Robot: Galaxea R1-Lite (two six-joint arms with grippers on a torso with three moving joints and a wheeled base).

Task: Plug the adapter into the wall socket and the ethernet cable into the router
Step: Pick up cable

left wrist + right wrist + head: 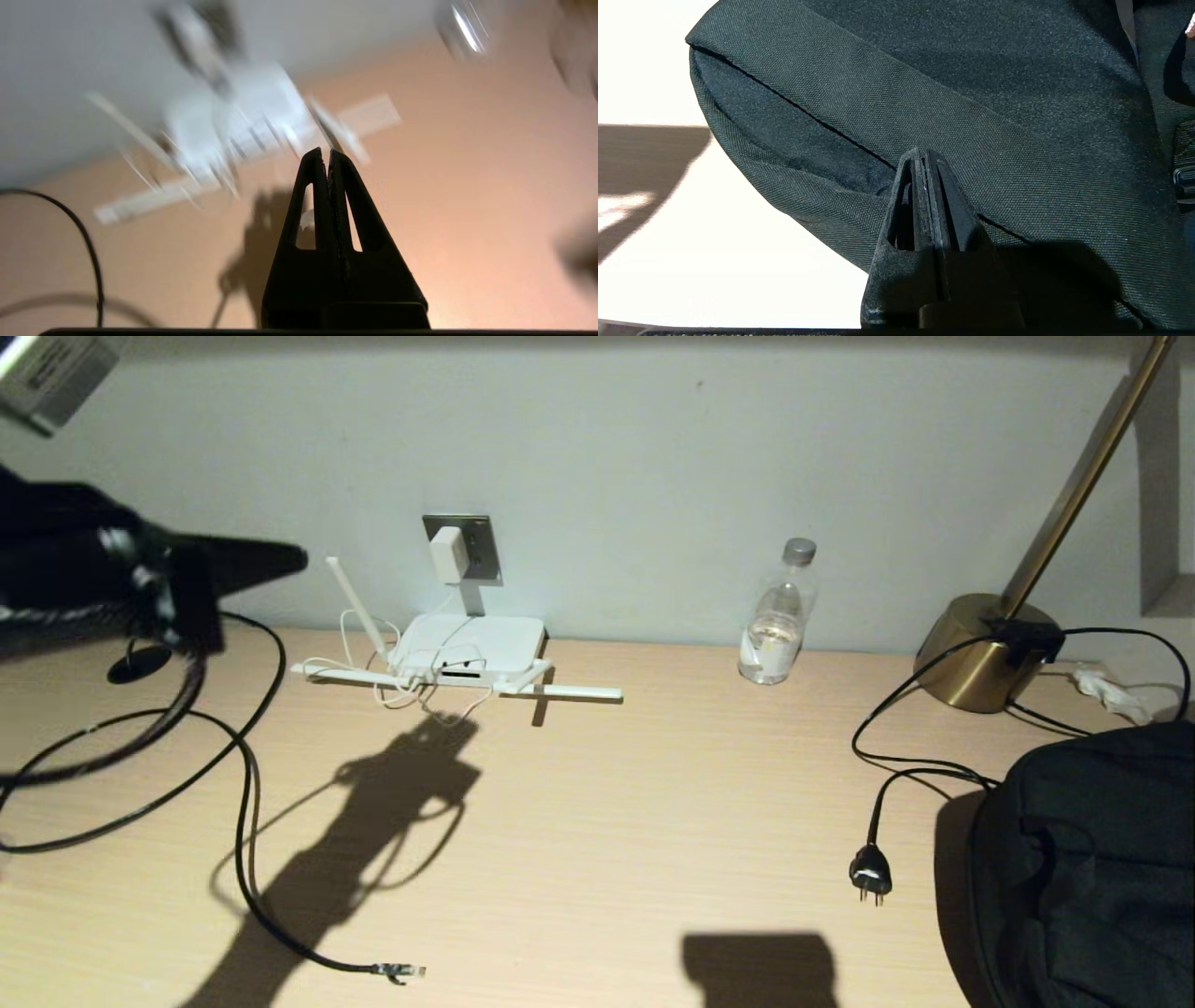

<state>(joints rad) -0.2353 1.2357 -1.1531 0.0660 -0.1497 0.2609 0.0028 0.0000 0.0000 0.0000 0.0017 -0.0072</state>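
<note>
Our left gripper [294, 558] is hanging at the frame's upper left with fingers pressed together on a small white item. The adapter [447, 554] is sitting in the socket [478, 545], upper centre, just above the router [467, 647]. The ethernet cable [245, 821] is lying loose, plug at bottom left. Our right gripper [923, 156], fingers pressed together on nothing, is resting beside a bag [971, 93].

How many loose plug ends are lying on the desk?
2. The ethernet cable's clear plug lies near the desk's front edge on the left; a black two-pin plug lies on the right beside the dark bag.
</note>
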